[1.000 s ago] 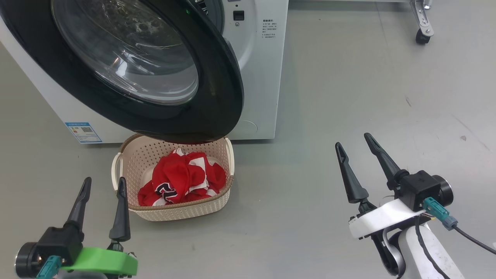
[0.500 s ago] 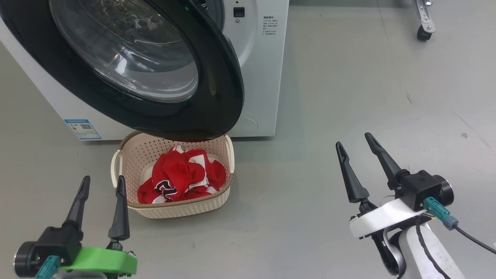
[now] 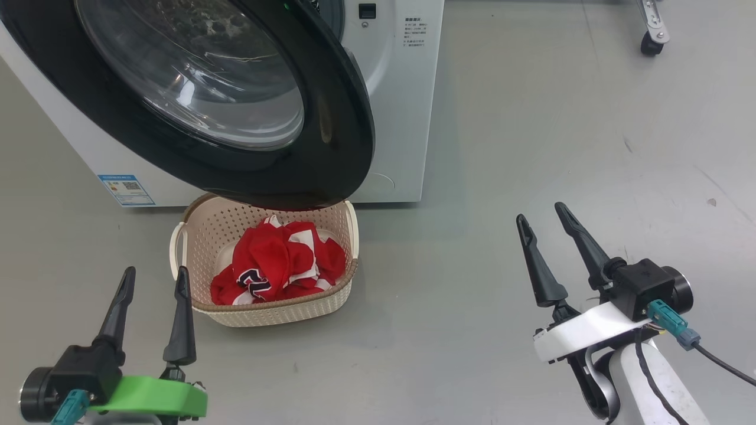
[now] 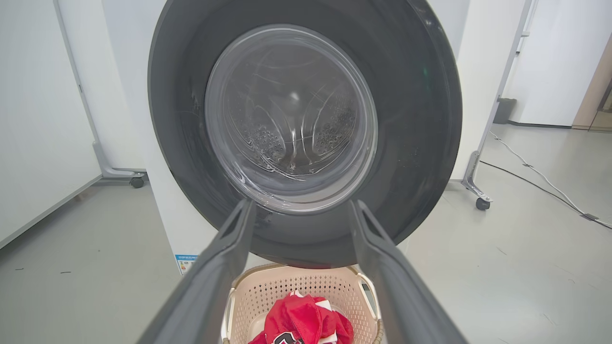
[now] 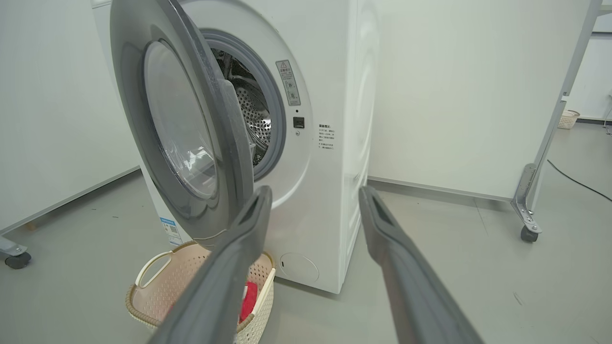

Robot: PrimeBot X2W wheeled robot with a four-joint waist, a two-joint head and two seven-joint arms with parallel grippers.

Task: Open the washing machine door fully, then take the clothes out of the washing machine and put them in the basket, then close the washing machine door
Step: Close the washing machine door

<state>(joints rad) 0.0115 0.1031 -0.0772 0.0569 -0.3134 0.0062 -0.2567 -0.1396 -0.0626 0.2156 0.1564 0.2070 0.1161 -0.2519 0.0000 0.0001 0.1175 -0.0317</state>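
Both the left gripper [image 3: 156, 271] and the right gripper [image 3: 539, 212] are empty, fingers spread wide. The basket [image 3: 277, 316] sits just ahead of the left gripper, slightly to its right, holding the clothes [image 3: 277, 262] in a red heap. Farther ahead, the washing machine door [image 3: 342, 118] stands swung out from the washing machine [image 3: 396, 118], ahead-left of the right gripper.

Ahead of the jaws of my right gripper [image 5: 315, 191] the washing machine [image 5: 330, 143] stands free on bare grey floor [image 5: 454, 267], so I read this as a lab or test bay, not a home. Right of those jaws, white partition panels [image 5: 454, 95] ride on castered metal legs [image 5: 525, 210], and a loose cable [image 5: 578, 179] trails beyond.
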